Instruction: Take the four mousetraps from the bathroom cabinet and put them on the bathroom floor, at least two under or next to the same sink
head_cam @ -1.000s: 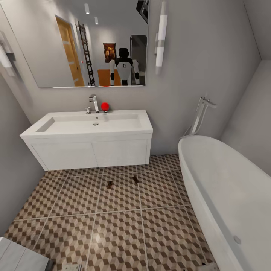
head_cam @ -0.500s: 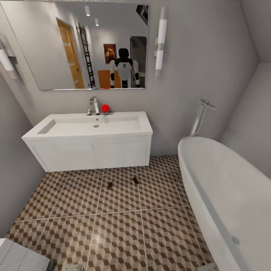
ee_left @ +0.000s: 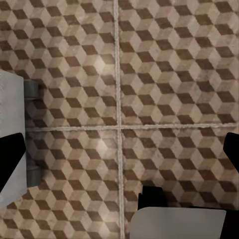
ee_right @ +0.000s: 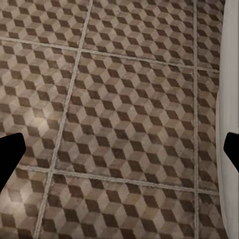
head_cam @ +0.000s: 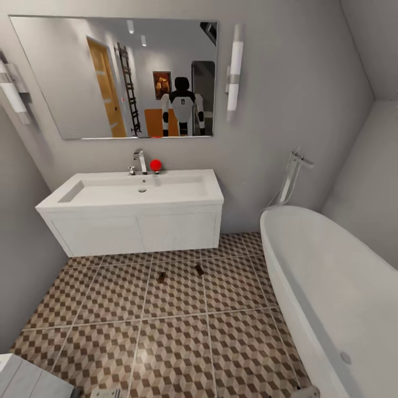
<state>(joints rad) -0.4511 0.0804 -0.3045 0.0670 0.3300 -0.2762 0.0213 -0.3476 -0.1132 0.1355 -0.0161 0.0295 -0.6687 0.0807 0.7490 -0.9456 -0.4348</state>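
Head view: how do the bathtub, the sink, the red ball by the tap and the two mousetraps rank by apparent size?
1. Bathtub, though nearest the camera.
2. Sink.
3. Red ball.
4. Mousetraps, alike, both tiny.

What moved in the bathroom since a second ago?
Only the camera moved: the whole head view slid down a little, so more of the mirror shows. The two mousetraps lie in the same spots on the bathroom floor in front of the bathroom sink. Nothing was picked up or let go. The red ball by the tap and the bathtub stayed put.
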